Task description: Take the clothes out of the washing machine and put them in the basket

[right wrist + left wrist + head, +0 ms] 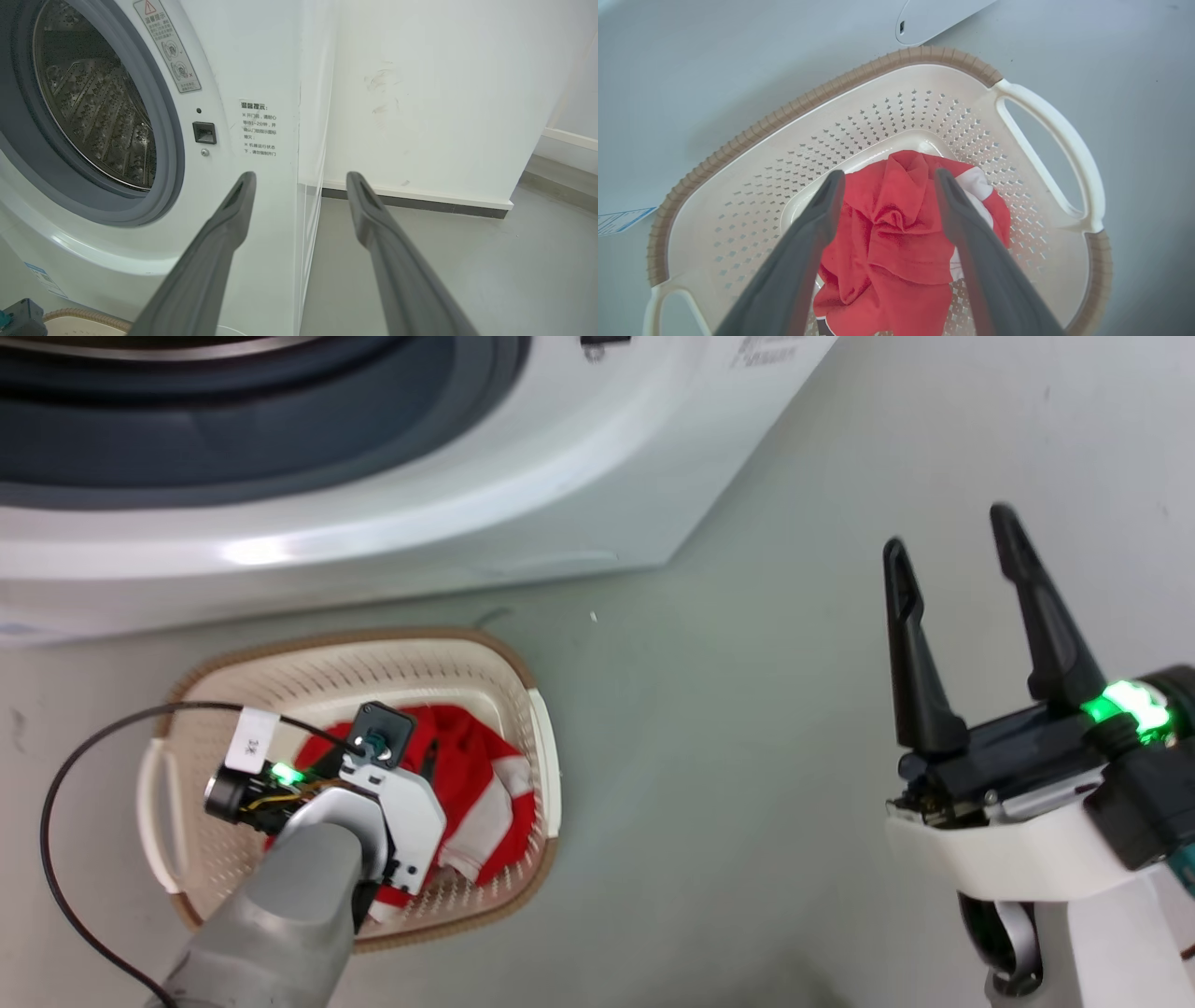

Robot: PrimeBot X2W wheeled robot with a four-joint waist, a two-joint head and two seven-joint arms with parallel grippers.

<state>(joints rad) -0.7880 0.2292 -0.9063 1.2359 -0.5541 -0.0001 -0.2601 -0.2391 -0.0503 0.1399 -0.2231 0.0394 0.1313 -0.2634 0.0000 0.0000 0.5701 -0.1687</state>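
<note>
The cream basket (373, 639) with its brown rim stands on the floor just in front of the white washing machine (560, 476). Red clothes (476, 756) with white stripes lie in its bottom. In the left wrist view my left gripper (888, 176) points down into the basket (784, 116), open. Its two fingers straddle the crumpled red clothes (896, 233) without pinching them. My right gripper (948, 530) hovers open over bare floor to the right, holding nothing. In its wrist view the right gripper (301, 179) faces the washing machine (224, 70), whose steel drum (93, 107) looks bare where visible.
Grey floor (728, 728) stretches between the basket and my right arm. A black cable (56, 803) loops off my left wrist past the basket's left handle. A white wall (420, 93) with a dark skirting stands right of the machine.
</note>
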